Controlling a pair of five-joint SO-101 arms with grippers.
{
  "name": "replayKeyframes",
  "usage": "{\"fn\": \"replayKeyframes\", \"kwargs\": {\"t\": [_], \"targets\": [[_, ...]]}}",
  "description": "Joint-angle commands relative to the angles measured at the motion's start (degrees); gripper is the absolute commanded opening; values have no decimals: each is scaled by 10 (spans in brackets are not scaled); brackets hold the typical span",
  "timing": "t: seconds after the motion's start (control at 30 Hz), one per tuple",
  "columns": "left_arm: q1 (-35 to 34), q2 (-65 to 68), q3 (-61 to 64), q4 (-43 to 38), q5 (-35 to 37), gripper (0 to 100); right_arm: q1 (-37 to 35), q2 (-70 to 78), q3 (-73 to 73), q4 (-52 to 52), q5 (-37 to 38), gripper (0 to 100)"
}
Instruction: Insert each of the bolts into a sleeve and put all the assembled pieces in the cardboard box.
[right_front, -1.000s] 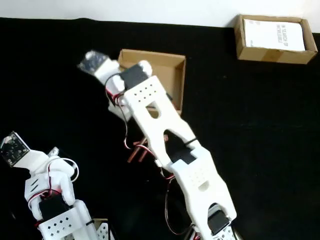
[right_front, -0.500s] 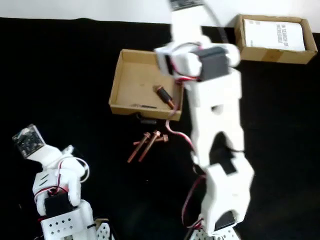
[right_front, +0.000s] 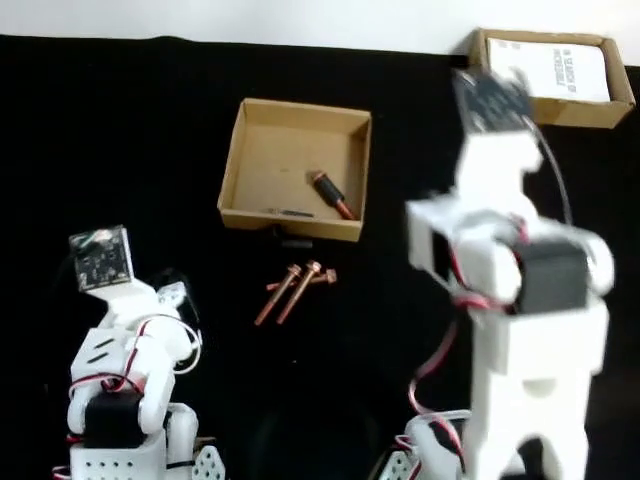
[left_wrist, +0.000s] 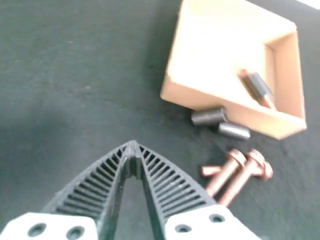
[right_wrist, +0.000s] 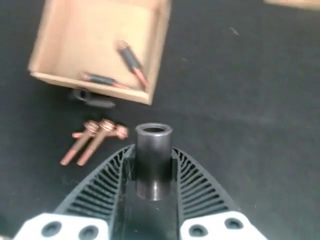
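The right arm stands folded upright at the table's near edge, its right gripper (right_wrist: 153, 150) clamped on an upright sleeve (right_wrist: 153, 137). The left gripper (left_wrist: 133, 152) hangs low, jaws together and empty. Beyond both lie the bolts (right_front: 295, 288), then two loose sleeves (left_wrist: 220, 122) against the cardboard box (right_front: 290, 222), which holds what look like two assembled pieces (right_wrist: 131, 62).

Light was soft and even, black table (right_front: 120, 130) looked matte, cardboard box (right_front: 270, 160) was bright with faint shade on one inner wall, bolts (right_front: 292, 290) gleamed, sleeve (right_wrist: 153, 155) rim caught a sheen.
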Motion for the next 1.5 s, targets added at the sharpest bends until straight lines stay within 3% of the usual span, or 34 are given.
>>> {"fn": "replayKeyframes", "kwargs": {"t": [0.0, 0.13, 0.3, 0.53, 0.63, 0.8, 1.03, 1.33, 1.47], "targets": [[26, 113, -86, 13, -4, 12, 66, -132, 135, -38, -4, 6], [46, 286, -194, 36, -5, 13, 124, -262, 266, -92, -2, 6], [128, 458, -286, 86, -40, 14, 225, -389, 391, -165, 0, 6], [229, 577, -343, 98, -84, 19, 371, -511, 556, -281, 44, 6], [248, 611, -365, 97, -108, 102, 402, -557, 624, -313, 62, 6], [249, 667, -396, 51, -116, 211, 429, -628, 706, -334, 85, 6], [250, 793, -430, -18, -169, 210, 431, -694, 774, -334, 90, 6], [247, 938, -517, -18, -171, 210, 430, -691, 779, -366, 90, 6], [248, 983, -538, -21, -209, 210, 431, -689, 780, -378, 90, 6]]}}
